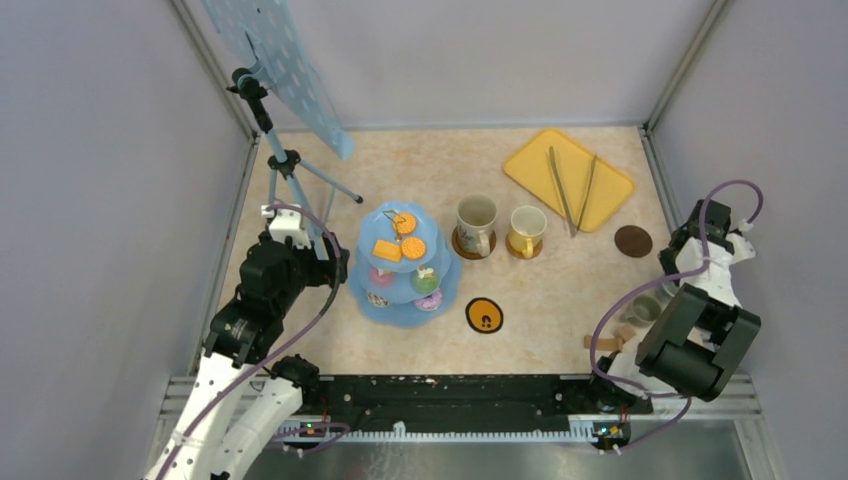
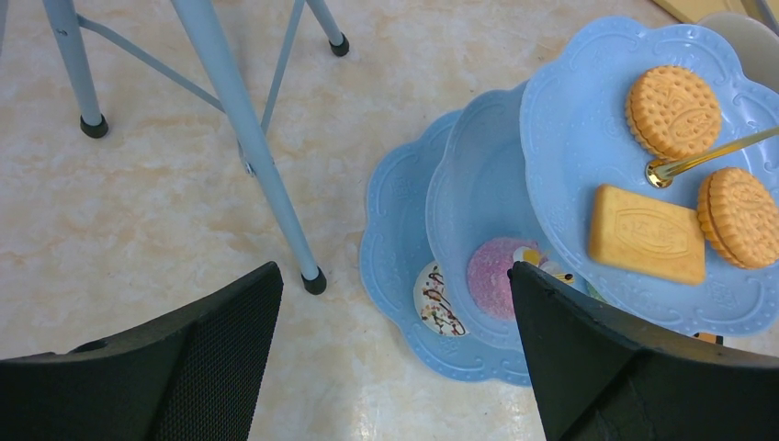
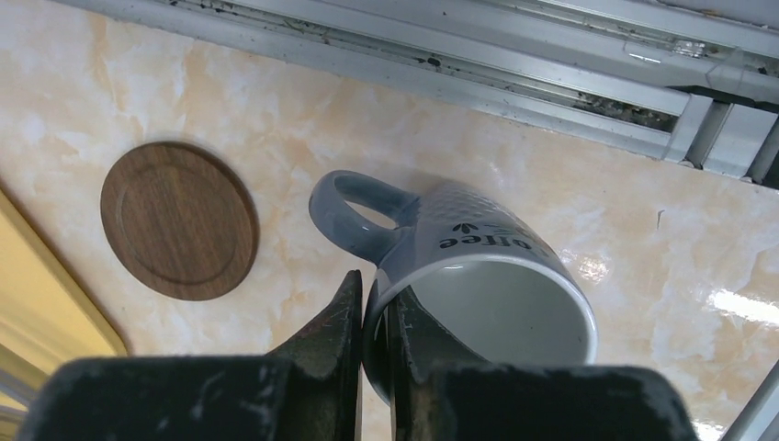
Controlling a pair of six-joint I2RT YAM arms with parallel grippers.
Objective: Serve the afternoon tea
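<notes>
Right fingers (image 3: 323,335): pinching grey mug (image 3: 487,276) at its rim, one inside, one outside; mug tilted, near right wall, metal rail close.
Left fingers (image 2: 174,367): spread, over bare surface (image 2: 138,230) between tripod (image 2: 241,138) and blue stand (image 2: 404,239).
Open room: front centre, between stand and right arm.
Mugs seen: three; beige mug (image 1: 477,222) and yellow mug (image 1: 526,228) mid-surface.
Bare coasters (image 3: 178,219): two, one beside tray (image 3: 37,303), one beside blue stand.
Biscuits (image 2: 646,232): three, top tier.
</notes>
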